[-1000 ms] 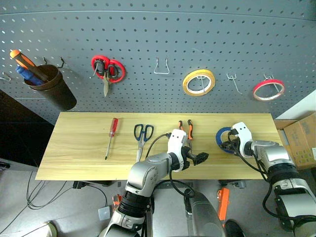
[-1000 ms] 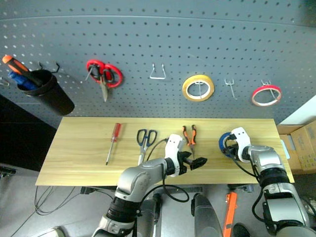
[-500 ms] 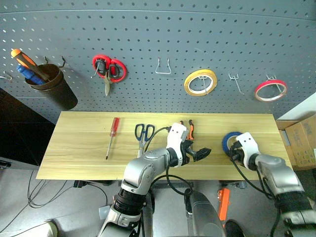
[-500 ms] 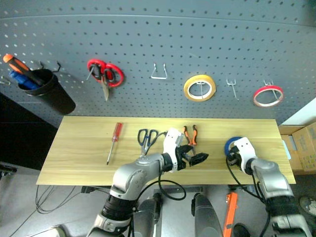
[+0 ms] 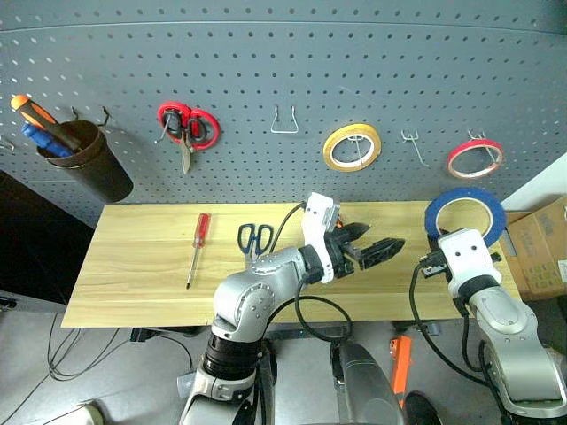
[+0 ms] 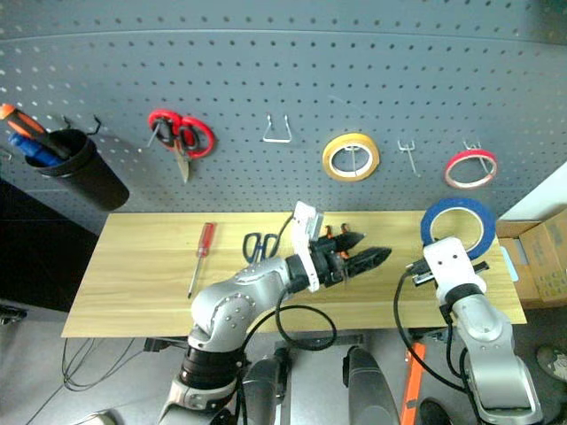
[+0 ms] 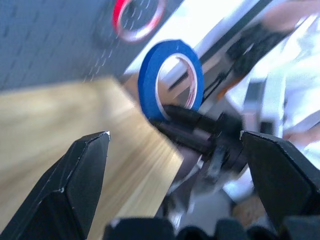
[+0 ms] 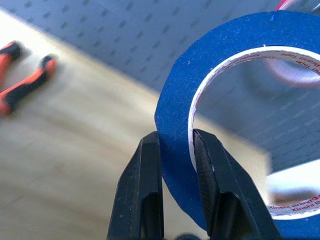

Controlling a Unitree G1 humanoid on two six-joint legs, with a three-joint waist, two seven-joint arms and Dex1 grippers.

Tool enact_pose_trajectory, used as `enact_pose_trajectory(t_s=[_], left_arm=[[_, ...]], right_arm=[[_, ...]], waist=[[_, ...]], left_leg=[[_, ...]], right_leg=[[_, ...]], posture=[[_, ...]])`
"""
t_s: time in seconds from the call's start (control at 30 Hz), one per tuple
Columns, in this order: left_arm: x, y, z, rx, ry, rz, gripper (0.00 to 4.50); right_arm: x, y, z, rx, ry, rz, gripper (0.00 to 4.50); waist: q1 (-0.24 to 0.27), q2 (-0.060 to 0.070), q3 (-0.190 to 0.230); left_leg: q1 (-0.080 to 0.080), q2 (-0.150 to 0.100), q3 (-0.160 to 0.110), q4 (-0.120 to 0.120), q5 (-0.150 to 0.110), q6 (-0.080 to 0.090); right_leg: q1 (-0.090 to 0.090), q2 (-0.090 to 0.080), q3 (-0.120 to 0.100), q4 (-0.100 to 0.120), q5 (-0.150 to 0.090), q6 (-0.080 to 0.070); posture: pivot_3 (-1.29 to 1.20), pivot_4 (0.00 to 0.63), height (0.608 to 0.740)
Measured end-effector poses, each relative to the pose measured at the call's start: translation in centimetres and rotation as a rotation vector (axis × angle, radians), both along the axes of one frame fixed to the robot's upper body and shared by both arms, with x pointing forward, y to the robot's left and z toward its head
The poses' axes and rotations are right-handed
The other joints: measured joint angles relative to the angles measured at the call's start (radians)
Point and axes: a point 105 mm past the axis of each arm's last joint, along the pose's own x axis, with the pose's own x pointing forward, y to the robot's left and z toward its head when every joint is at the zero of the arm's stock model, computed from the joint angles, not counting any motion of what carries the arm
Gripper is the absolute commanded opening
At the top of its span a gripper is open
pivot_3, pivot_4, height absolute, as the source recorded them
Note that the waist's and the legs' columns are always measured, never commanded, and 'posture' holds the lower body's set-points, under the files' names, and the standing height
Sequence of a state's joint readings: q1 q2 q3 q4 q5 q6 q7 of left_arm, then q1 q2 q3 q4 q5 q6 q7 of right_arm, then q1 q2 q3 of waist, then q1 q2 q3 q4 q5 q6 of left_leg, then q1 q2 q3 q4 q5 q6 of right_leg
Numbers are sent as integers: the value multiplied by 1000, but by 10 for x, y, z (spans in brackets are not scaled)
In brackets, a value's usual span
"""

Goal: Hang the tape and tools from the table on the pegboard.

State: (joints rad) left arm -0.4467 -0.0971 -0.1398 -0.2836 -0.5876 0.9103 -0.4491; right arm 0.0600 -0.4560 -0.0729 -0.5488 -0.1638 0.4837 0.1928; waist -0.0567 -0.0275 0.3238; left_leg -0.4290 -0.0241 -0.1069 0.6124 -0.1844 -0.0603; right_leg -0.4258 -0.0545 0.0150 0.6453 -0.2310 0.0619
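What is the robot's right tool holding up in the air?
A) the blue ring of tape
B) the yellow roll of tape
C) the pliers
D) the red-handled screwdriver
A: the right tool has its two black fingers pinched on the rim of the blue ring of tape, which stands upright above the table, while the left tool is open and holds nothing.

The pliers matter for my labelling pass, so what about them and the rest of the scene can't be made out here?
- pliers: blurred and cut by the right wrist view's edge; in the eye views the left end effector hides most of them.
- Lettering inside the blue tape: too small to read.
- Cup contents: rim hides the lower parts of the tools.
- Cardboard box: cut off by the edge.
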Motion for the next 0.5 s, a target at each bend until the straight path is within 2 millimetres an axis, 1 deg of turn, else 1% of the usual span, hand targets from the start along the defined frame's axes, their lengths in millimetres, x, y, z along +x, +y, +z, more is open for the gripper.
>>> enact_pose_trajectory(t_s=[0.1,0.17,0.37,0.5], left_arm=[[4,1,15,-57,-33,17,4500],[5,0,21,-80,-47,14,4500],[10,-5,20,-97,-36,19,4500],[10,-10,24,-114,-47,12,4500]], right_arm=[[2,1,11,-35,-72,3,521],[7,2,19,-57,-122,5,521],[27,-11,37,-63,-220,-22,521],[37,-18,37,-48,-222,-18,521]], waist=[[0,0,0],[-3,0,0],[-2,0,0],[-2,1,-1]], left_leg=[[0,0,0,0,0,0],[0,0,0,1,0,0],[0,0,0,2,0,0],[0,0,0,2,0,1]], right_leg=[[0,0,0,0,0,0],[0,0,0,1,0,0],[1,0,0,2,1,0],[1,0,0,2,1,-1]], posture=[[-138,258,740],[-135,258,740],[-129,259,740],[-130,256,740]])
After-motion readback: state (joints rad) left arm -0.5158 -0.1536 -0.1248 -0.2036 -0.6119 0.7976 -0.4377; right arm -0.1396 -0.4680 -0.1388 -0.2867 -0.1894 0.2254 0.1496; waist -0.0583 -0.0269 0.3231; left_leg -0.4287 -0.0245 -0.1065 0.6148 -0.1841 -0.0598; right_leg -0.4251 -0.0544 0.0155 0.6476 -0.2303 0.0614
